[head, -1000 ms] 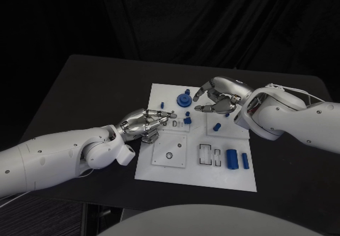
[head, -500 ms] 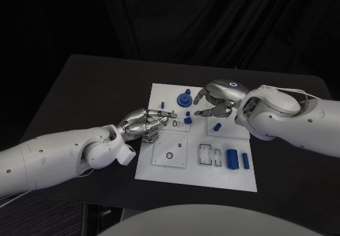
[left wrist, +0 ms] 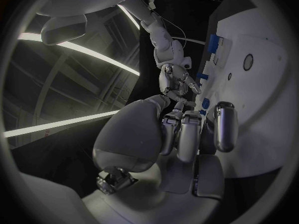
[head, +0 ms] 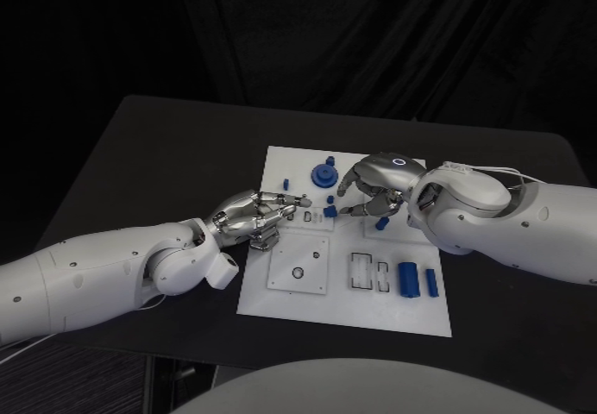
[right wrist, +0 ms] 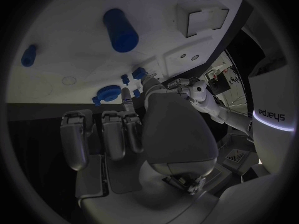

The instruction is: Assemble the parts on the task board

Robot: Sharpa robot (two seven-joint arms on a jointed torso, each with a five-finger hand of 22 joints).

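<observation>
The white task board [head: 298, 297] lies mid-table with blue parts on it. My right hand [head: 373, 183] hovers over its far middle, fingers apart, fingertips just beside a small blue part [head: 329, 210]; nothing shows between them. Behind it stands a round blue part [head: 323, 178], which the right wrist view also shows [right wrist: 109, 92]. My left hand [head: 255, 216] hovers over the board's left edge with its fingers curled in and nothing seen in them. The left wrist view shows these curled fingers [left wrist: 187, 134] and the right hand [left wrist: 176, 82] beyond.
A small blue peg [head: 285, 184] stands near the board's far left. Another small part [head: 380, 222] sits under my right forearm. A blue cylinder [head: 408, 278] and a blue bar [head: 430, 282] lie at the right, next to rectangular slots [head: 361, 269]. Black table [head: 162, 155] surrounds the board.
My right hand has moved a little across and down over the board's far middle, still near the small blue part. The left hand has stayed still.
</observation>
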